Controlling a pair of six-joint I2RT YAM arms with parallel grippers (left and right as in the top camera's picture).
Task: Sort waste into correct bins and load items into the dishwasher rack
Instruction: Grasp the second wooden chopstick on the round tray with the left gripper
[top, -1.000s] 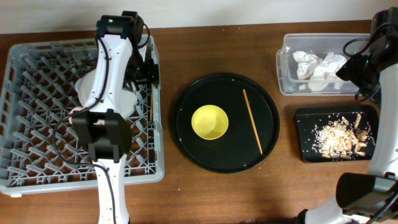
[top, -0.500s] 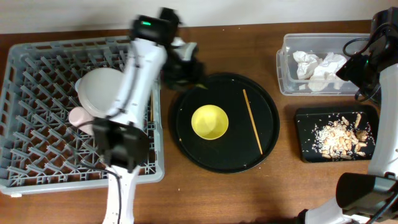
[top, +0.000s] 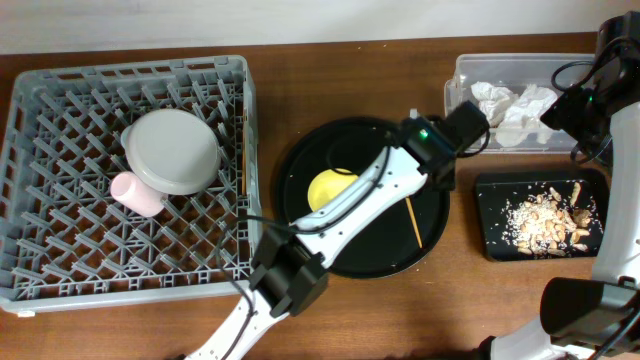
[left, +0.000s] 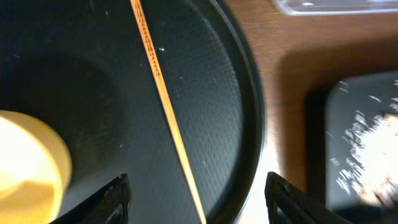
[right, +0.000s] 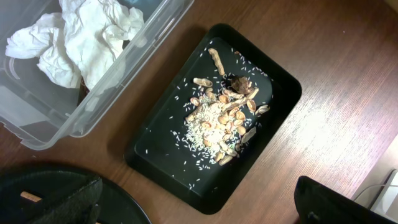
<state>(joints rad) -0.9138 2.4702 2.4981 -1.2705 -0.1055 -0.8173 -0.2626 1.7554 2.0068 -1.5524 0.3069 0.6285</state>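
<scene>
at the bench's left end, the grey rack (top: 60, 270) holds a plate (top: 170, 150) with a pink cup (top: 135, 192) touching it. mid-bench, the round tray (top: 380, 255) holds a yellow bowl (top: 328, 188) and one chopstick (left: 163, 93). by the far right corner, a clear tub (top: 458, 110) holds napkins (top: 505, 105); beside it, the black tray (top: 490, 215) holds food scraps (top: 550, 215). the left claw (left: 198, 196) hangs partly open and empty over the chopstick; the right claw (right: 199, 205) is wide open and empty. the bench (top: 400, 320) is brown wood.
</scene>
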